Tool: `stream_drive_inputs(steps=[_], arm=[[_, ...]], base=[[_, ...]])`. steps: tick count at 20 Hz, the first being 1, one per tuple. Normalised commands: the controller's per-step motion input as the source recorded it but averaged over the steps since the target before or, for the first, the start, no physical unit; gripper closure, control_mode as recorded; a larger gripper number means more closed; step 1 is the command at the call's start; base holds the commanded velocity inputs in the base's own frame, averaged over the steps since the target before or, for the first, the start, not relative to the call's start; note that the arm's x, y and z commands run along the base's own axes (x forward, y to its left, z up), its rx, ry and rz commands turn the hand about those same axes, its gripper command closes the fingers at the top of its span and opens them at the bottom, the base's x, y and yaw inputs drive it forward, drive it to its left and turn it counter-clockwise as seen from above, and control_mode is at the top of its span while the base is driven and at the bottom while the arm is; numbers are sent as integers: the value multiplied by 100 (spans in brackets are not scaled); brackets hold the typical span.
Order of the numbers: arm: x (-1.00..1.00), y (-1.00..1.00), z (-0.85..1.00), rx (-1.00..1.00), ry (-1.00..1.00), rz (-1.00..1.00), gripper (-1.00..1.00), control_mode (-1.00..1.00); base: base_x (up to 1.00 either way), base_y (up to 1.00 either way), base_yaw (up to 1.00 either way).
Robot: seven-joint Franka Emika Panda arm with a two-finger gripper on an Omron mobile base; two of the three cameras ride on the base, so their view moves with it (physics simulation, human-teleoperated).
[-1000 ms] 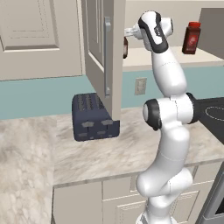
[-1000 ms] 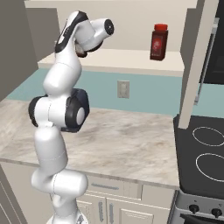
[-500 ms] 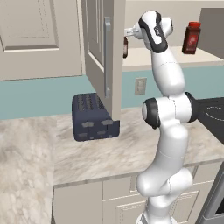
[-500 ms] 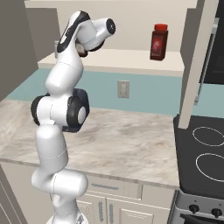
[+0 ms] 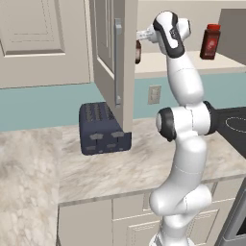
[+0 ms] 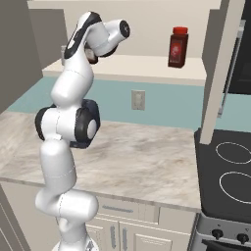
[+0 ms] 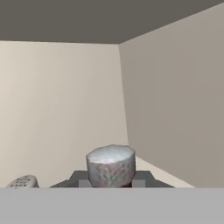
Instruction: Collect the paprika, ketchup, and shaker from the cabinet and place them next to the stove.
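Note:
The cabinet door (image 5: 108,57) stands open over its cream shelf (image 6: 142,64). My gripper (image 7: 111,181) reaches into the shelf's left end and is shut on a jar with a pale dimpled cap (image 7: 110,165). From the left base view it is a dark reddish-brown paprika jar (image 5: 138,52) just under the hand, half hidden by the door edge. A rounded perforated shaker top (image 7: 21,181) sits close beside it. The ketchup (image 6: 178,47), dark red with a red cap, stands upright further right on the shelf. The black stove (image 6: 229,169) lies at the counter's right end.
A dark blue-grey toaster (image 5: 102,129) sits on the marble counter (image 6: 142,157) below the open door. A wall outlet (image 6: 137,99) is on the teal backsplash. The cabinet's open right door hangs above the stove's left edge. Drawer fronts (image 5: 129,218) run under the counter.
The fingers have closed from wide open onto the jar. The arm has hardly moved, and the ketchup has stayed in place.

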Motion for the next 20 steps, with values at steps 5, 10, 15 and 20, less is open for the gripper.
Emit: stream_drive_inputs(steps=[5,10,15,20], arm=[[-18,0,0,0,-2,0,100,-100],[-46,0,0,0,-8,0,100,-100],[-91,-3,0,0,-15,0,100,-100],[-100,-18,0,0,-17,0,100,-100]], base=[[0,0,0],[0,0,0],[0,0,0],[0,0,0]])
